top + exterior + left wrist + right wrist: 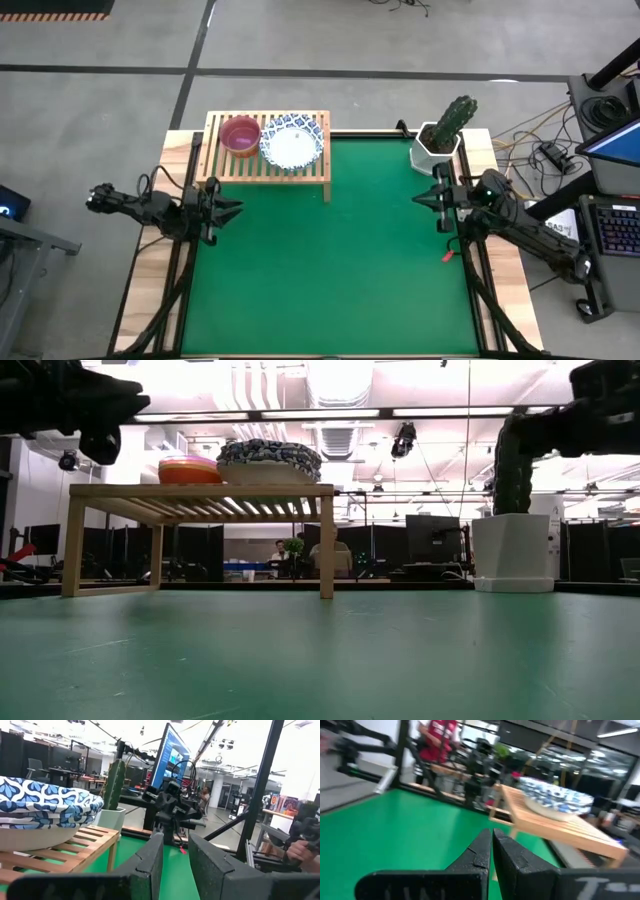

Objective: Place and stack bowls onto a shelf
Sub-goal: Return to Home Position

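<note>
A grey concrete floor (100,110) is stretching across the room, with black lines (195,50) crossing it. Long ceiling lights (300,412) are glowing among white ducts (340,385) overhead. A large monitor (172,752) is shining blue, cables (540,150) are trailing near a keyboard (618,228), and a person (330,557) is sitting far off.

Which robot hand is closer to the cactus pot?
The right. The right gripper hangs a short way in front of the cactus pot, on the same side. The left gripper is far off on the other side, by the shelf.
</note>
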### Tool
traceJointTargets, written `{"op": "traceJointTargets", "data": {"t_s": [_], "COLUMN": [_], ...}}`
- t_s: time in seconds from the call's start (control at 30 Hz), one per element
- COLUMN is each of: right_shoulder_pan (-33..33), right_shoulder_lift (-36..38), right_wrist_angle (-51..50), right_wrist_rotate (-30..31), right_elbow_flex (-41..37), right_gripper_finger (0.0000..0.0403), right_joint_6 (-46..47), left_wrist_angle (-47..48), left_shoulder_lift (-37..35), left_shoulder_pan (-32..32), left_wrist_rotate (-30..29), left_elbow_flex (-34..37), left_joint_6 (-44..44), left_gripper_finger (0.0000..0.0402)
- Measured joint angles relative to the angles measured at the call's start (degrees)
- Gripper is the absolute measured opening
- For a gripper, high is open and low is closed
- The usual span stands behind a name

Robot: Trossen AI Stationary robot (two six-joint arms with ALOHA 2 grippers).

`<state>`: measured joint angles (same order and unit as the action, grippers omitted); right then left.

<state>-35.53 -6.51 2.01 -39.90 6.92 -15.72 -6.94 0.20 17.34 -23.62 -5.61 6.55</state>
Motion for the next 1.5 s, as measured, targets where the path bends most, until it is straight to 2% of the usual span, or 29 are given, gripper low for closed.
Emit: {"op": "traceJointTargets", "data": {"t_s": [0.17, 0.27, 0.4, 0.5, 0.63, 0.73, 1.1, 1.5], "right_shoulder_pan": [0.00, 0.00, 0.02, -0.02, 0.02, -0.02, -0.02, -0.02], "right_shoulder_lift": [6.40, 6.32, 6.46, 5.84, 2.06, 0.00, -5.24, -6.04], "right_wrist_angle": [-2.11, -0.48, 0.12, -0.13, 1.58, 1.56, 1.49, 1.47], "right_wrist_rotate": [-6.82, -10.04, -11.37, -11.09, -11.17, -11.08, -11.08, -11.08], "right_elbow_flex": [-1.52, -2.21, -3.11, -5.40, -6.12, -6.10, -6.10, -6.10], "right_gripper_finger": [0.0009, 0.0009, 0.0009, 0.0009, 0.0009, 0.0009, 0.0009, 0.0009], "right_joint_6": [3.47, 5.42, 8.04, 16.38, 33.67, 38.35, 38.27, 38.25], "left_wrist_angle": [0.15, 0.26, 0.26, 0.46, 0.42, 0.38, 0.59, 0.55], "left_shoulder_lift": [0.68, 1.02, 1.38, 1.58, 1.95, 2.20, 2.45, 3.11], "left_shoulder_pan": [0.00, 0.00, -0.02, -0.01, 0.00, 0.00, 0.00, -0.02], "left_wrist_rotate": [0.04, 0.09, 0.15, 0.17, 0.15, 0.15, 0.15, 0.17], "left_elbow_flex": [0.00, 0.00, 0.00, -0.04, -0.04, -0.04, -0.04, -0.04], "left_joint_6": [0.00, 0.00, -0.02, -0.02, -0.02, -0.02, -0.02, -0.02], "left_gripper_finger": [0.0075, 0.0075, 0.0075, 0.0075, 0.0075, 0.0075, 0.0075, 0.0075]}}
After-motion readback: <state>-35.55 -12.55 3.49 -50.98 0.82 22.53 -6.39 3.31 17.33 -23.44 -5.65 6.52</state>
